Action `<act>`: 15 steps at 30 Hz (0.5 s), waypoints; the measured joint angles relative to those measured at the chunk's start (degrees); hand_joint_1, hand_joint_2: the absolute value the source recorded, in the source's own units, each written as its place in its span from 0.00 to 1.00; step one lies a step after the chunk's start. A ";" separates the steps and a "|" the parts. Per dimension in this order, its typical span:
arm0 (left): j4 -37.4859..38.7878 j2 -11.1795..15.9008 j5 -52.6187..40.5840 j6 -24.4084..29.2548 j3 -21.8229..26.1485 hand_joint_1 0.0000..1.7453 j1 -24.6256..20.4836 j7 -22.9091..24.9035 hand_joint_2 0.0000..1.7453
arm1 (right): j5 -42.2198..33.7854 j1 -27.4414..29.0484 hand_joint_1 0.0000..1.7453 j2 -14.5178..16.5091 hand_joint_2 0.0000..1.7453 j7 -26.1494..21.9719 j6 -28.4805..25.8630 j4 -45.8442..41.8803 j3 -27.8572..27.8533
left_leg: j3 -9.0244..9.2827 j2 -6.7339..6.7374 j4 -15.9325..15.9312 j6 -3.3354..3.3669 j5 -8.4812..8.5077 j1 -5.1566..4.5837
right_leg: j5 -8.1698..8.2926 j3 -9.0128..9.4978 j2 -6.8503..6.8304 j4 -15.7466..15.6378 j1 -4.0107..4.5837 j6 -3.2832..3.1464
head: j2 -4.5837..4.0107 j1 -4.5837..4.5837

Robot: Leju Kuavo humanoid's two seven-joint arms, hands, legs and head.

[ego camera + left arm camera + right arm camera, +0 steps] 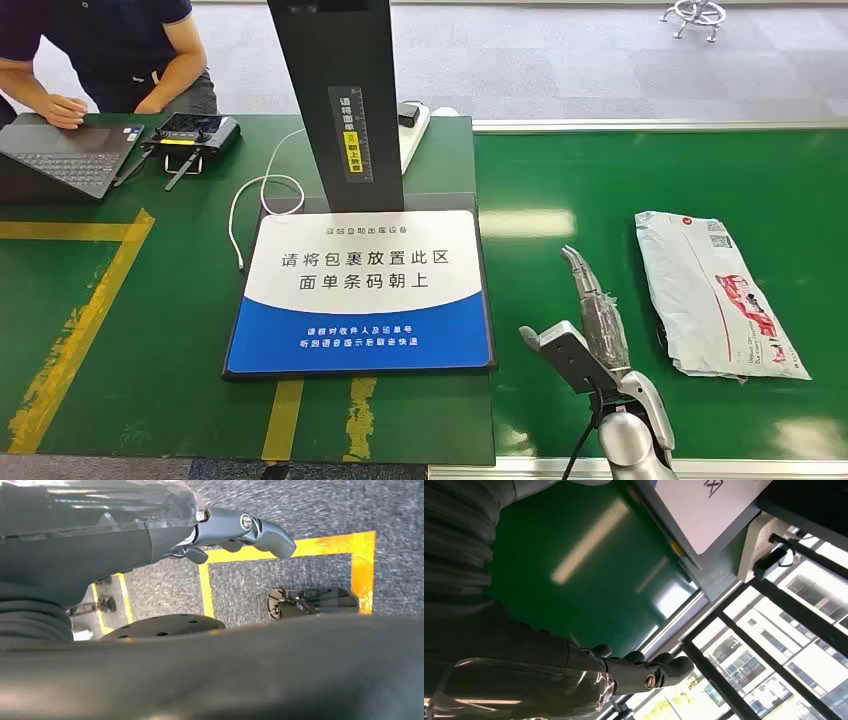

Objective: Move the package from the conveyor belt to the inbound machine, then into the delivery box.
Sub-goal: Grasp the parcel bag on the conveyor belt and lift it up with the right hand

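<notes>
A white plastic mail package (pixel 715 296) with red print lies flat on the green conveyor belt (pixel 620 180) at the right. My right hand (pixel 590 320) hovers over the belt just left of the package, fingers stretched forward and thumb apart, holding nothing. In the right wrist view the same right hand (pixel 644 672) has its dark fingers extended over the green belt. The inbound machine's white and blue placement pad (pixel 362 295) lies left of the hand, under its black column (pixel 340 100). My left hand (pixel 235 532) hangs over grey floor, fingers loosely extended and empty.
A person sits at the far left behind a laptop (pixel 65 155) and a black controller (pixel 190 132). A white cable (pixel 250 210) and power strip (pixel 418 125) lie beside the column. Yellow tape (pixel 80 320) marks the green table. The belt's metal rail (pixel 660 126) runs along its far side.
</notes>
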 joint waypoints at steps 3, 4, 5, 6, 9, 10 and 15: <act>0.01 -0.03 0.15 0.16 0.44 0.00 -0.01 0.14 0.00 | 0.11 -1.68 0.00 0.00 1.00 -0.27 -0.26 1.88 0.98 | -0.01 0.02 0.00 -0.01 0.00 0.00 | 0.01 -0.02 0.03 0.00 0.00 -0.01 | 0.00 -0.01; 0.01 -0.07 0.29 0.25 0.70 0.00 -0.03 0.19 0.00 | 0.40 -2.58 0.00 -0.01 1.00 -0.33 -0.71 2.87 1.47 | 0.00 0.04 0.00 -0.01 0.01 0.00 | 0.02 -0.03 0.04 0.00 0.00 -0.01 | 0.00 -0.01; 0.01 -0.10 0.45 0.37 0.97 0.00 -0.04 0.27 0.00 | 0.98 -3.50 0.00 -0.01 1.00 -0.28 -1.55 4.00 1.95 | 0.00 0.04 0.00 -0.01 0.01 0.00 | 0.02 -0.03 0.05 0.00 0.00 -0.01 | 0.00 0.00; 0.01 -0.14 0.66 0.51 1.25 0.00 -0.04 0.33 0.00 | 1.84 -4.47 0.00 -0.02 1.00 -0.04 -2.77 5.16 2.42 | 0.00 0.05 0.00 -0.01 0.01 0.00 | 0.02 -0.02 0.05 0.00 0.00 -0.01 | 0.00 0.00; 0.00 -0.20 0.99 0.96 1.92 0.00 -0.03 0.46 0.00 | 4.90 -7.31 0.00 -0.02 1.00 1.29 -6.96 9.17 4.02 | 0.01 0.03 0.01 -0.01 0.01 0.00 | 0.03 -0.02 0.04 0.00 -0.01 -0.01 | 0.00 -0.01; 0.01 -0.22 0.99 1.04 2.11 0.00 -0.02 0.47 0.00 | 5.53 -7.96 0.00 -0.02 1.00 1.59 -7.77 10.22 4.46 | 0.00 0.03 0.01 -0.01 0.02 0.00 | 0.03 -0.02 0.03 0.00 -0.01 0.00 | 0.00 -0.01; 0.01 -0.29 1.01 1.20 2.68 0.00 0.02 0.53 0.00 | 6.47 -9.77 0.00 -0.02 1.00 1.88 -8.90 13.47 5.98 | -0.01 0.02 0.01 -0.02 0.02 0.00 | 0.03 -0.03 0.03 0.00 0.00 0.00 | 0.00 -0.02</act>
